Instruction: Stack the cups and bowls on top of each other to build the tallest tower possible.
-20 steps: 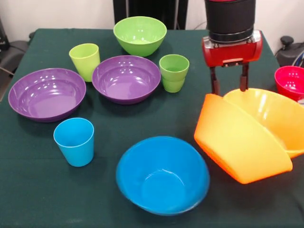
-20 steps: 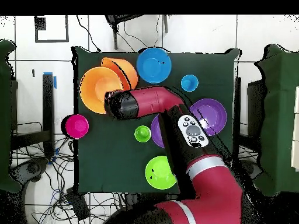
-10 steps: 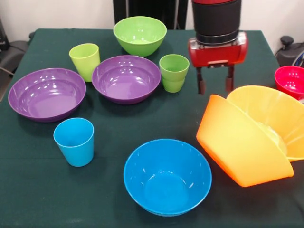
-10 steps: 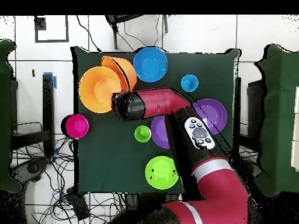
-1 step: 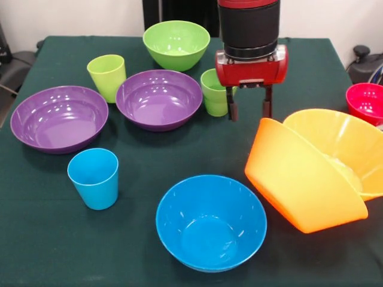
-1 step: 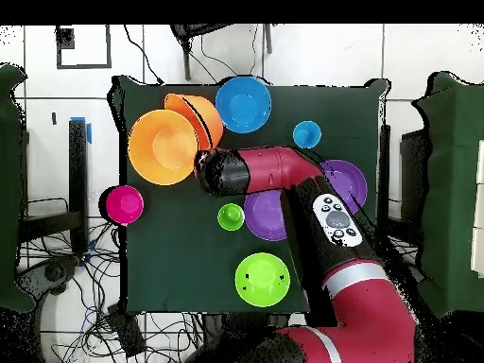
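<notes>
Hovering empty, gripper (image 5: 249, 111) with jaws spread, just beside the tilted orange bowl (image 5: 299, 182)'s rim; ridged green cup (image 5: 214, 91) behind it, blue bowl (image 5: 210, 222) nearer the camera.

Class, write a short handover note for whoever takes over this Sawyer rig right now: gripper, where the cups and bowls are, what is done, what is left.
Gripper: open, empty, hovering beside the two big orange plastic bowls.
One orange bowl leans tilted against the other; no proper tower.
Standing separately: blue bowl, two shallow purple bowls, green bowl, small red bowl, sky-blue cup, yellow-green cup, ridged green cup.
Left: all the stacking.
</notes>
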Available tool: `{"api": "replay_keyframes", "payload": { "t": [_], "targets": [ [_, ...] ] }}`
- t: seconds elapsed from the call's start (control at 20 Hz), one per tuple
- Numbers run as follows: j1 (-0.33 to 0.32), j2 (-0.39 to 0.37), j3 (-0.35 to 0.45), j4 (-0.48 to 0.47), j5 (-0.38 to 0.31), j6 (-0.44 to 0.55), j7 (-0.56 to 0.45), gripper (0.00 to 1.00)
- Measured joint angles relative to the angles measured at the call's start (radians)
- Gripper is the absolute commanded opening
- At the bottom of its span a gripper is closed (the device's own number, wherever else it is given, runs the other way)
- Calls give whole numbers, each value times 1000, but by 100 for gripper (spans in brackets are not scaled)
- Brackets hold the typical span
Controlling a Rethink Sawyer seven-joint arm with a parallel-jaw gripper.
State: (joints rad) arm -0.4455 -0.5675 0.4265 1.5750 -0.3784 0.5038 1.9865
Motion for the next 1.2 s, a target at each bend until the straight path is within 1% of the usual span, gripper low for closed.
{"api": "replay_keyframes", "payload": {
  "t": [0.35, 0.6, 0.65, 0.85, 1.2],
  "targets": [
    [6, -6, -9, -2, 0, -19, 0, 100],
    [30, -20, -16, -17, 1, -19, 0, 100],
    [47, -28, -21, -32, 1, -18, 0, 100],
    [81, -33, -33, -73, 4, -17, 0, 100],
    [145, -25, -53, -186, 3, -10, 0, 100]
  ]
}}
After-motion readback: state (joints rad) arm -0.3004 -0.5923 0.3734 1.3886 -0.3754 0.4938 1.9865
